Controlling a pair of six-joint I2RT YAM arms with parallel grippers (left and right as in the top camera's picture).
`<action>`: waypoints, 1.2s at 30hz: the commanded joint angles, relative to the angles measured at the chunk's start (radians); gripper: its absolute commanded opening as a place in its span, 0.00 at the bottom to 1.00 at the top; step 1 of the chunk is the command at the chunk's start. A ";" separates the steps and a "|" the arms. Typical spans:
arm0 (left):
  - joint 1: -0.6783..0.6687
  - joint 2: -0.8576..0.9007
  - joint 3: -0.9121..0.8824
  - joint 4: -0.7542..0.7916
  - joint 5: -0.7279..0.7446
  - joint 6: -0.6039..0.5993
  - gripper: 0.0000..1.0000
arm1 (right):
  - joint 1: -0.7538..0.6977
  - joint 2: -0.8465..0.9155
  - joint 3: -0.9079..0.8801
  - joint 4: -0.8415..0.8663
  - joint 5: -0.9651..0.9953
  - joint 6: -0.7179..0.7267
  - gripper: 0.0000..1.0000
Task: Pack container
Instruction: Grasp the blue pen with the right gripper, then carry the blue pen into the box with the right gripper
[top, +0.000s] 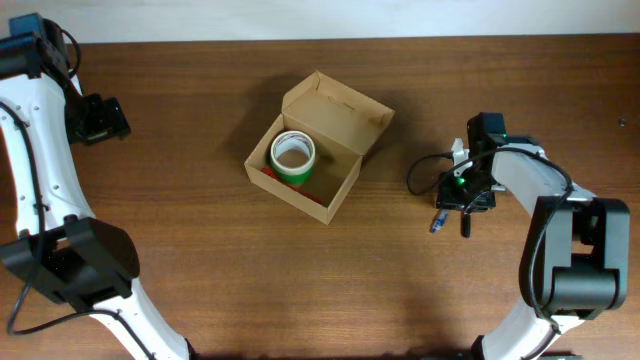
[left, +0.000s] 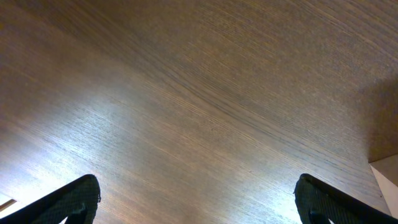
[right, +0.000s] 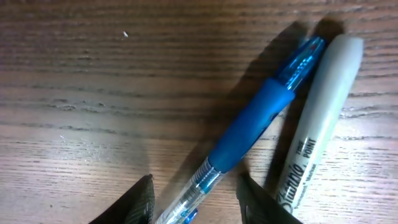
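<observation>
wooden table (top: 200, 280) lies open around the container (top: 335, 110); left tool (left: 196, 186) gapes empty, right tool (right: 196, 193) half-open astride blue pen (right: 249, 127).

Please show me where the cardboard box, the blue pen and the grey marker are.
cardboard box (top: 340, 108): overhead view, on its open flap lid.
blue pen (right: 249, 127): right wrist view, on its dark blue grip.
grey marker (right: 320, 118): right wrist view, on the middle of its barrel.

Tape roll (top: 292, 153) hides most of a red item (top: 270, 174) in the container (top: 340, 106).
</observation>
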 joint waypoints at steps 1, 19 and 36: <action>0.003 0.007 -0.006 -0.001 -0.003 0.013 1.00 | 0.004 0.008 -0.020 0.005 -0.010 0.013 0.41; 0.003 0.007 -0.006 -0.001 -0.003 0.013 1.00 | 0.014 -0.048 0.163 -0.103 -0.201 0.050 0.04; 0.002 0.007 -0.006 0.000 -0.003 0.013 1.00 | 0.586 -0.042 1.170 -0.531 0.147 -0.240 0.04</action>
